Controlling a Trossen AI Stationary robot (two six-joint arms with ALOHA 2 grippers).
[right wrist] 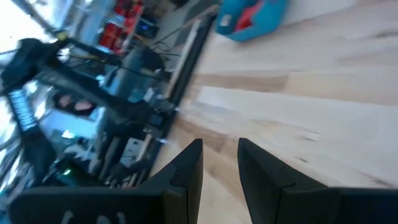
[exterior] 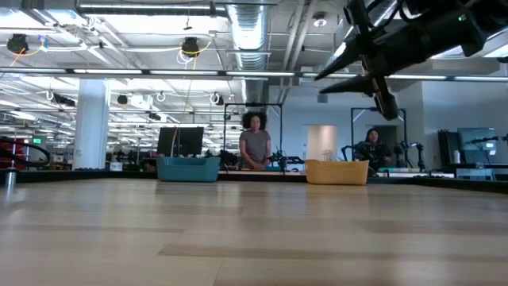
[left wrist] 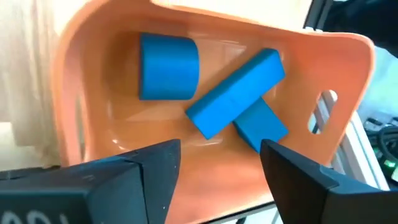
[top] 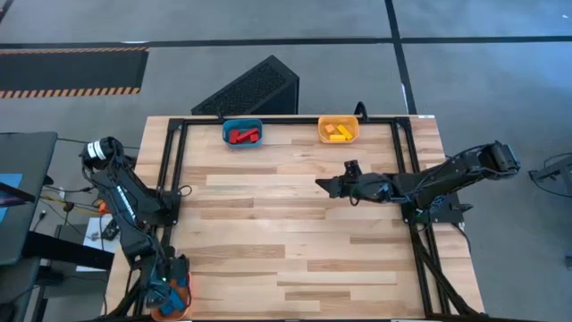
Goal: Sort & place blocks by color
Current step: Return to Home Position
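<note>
Blue blocks [left wrist: 236, 87] in orange bin [left wrist: 348, 74], left gripper [left wrist: 221, 149] spread above

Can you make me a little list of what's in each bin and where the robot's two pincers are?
blue bin: red blocks
yellow bin: yellow blocks
orange bin: three blue blocks
left pincer: open, empty, right over the orange bin at the table's near left corner
right pincer: open, empty, up in the air over the middle of the table
</note>
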